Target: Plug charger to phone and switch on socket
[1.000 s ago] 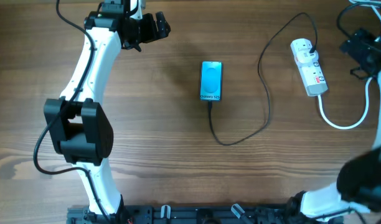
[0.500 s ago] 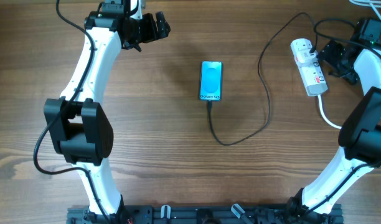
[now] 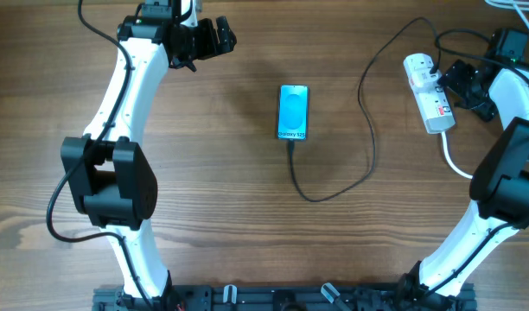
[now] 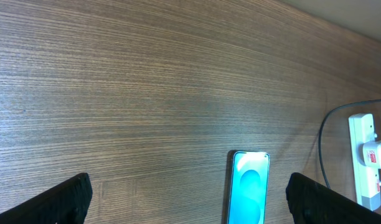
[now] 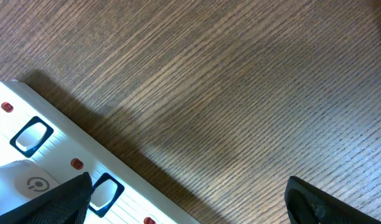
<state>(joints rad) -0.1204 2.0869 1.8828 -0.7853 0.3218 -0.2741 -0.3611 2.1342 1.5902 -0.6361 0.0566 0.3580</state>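
Now R gripper [image 3: 463, 86], fingers spread, hovers just beside socket [image 3: 430, 105]; L gripper [image 3: 221, 36], also spread, well apart from phone [image 3: 293, 111].

Open table [image 3: 213, 173] left of phone [image 3: 293, 111], charger [image 3: 372, 138] looping before socket [image 3: 429, 104]

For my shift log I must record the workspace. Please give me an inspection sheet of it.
Surface: wooden table, brown grain.
Job's things: phone flat, screen lit; charger tip at phone's lower edge, white plug in socket; switch state unclear.
Clutter: nothing seen.
Grippers: left gripper jaws open, empty, far from phone; right gripper jaws open beside socket.
Cables: thick white cord loops from socket.
Surroundings: nothing seen.
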